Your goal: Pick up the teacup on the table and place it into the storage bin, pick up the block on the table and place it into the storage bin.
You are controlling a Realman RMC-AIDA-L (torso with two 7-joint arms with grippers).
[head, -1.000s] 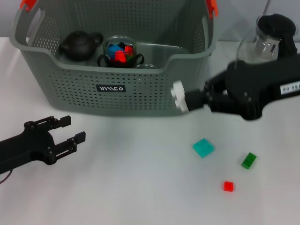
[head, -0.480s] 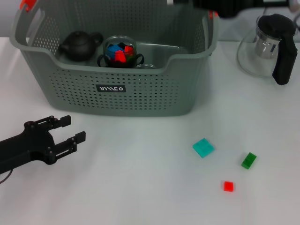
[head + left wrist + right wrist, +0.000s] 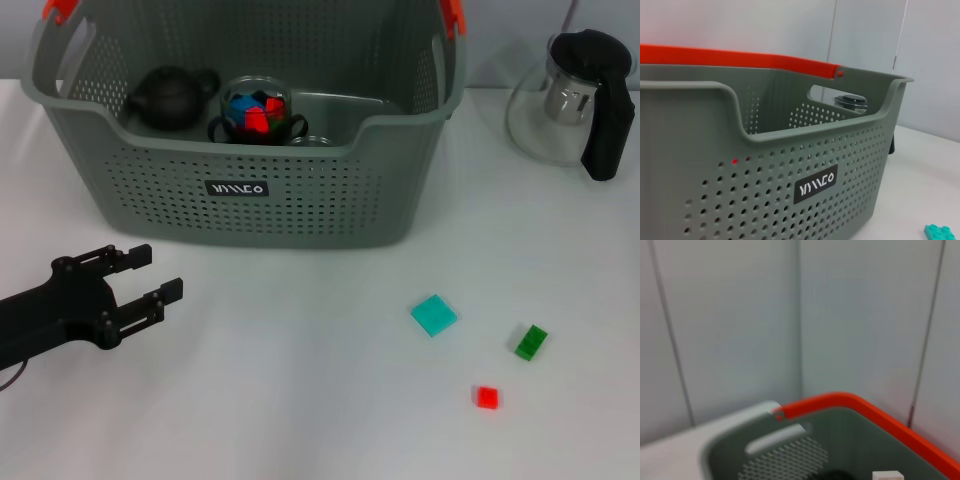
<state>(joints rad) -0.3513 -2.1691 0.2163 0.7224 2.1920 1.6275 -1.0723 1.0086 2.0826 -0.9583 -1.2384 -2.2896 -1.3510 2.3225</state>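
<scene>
The grey perforated storage bin point(image 3: 300, 200) stands at the back of the table, and its front wall fills the left wrist view point(image 3: 740, 190). Inside it a glass teacup point(image 3: 255, 110) with black handles holds red and blue pieces. On the table to the right lie a teal block point(image 3: 434, 314), a green block point(image 3: 531, 341) and a red block point(image 3: 487, 397). My left gripper point(image 3: 160, 272) rests open near the front left, holding nothing. The right gripper is out of the head view. Its wrist camera looks down at the bin's orange-edged rim point(image 3: 850, 402).
A black teapot point(image 3: 170, 95) and a second small glass point(image 3: 315, 140) sit in the bin. A glass kettle with a black handle point(image 3: 575, 100) stands at the back right. A small pale square piece point(image 3: 887, 475) shows at the right wrist view's edge.
The right arm, which reached across in front of the bin's right side with something white at its tip, rose above the bin and left the head view. The left arm stayed put.
</scene>
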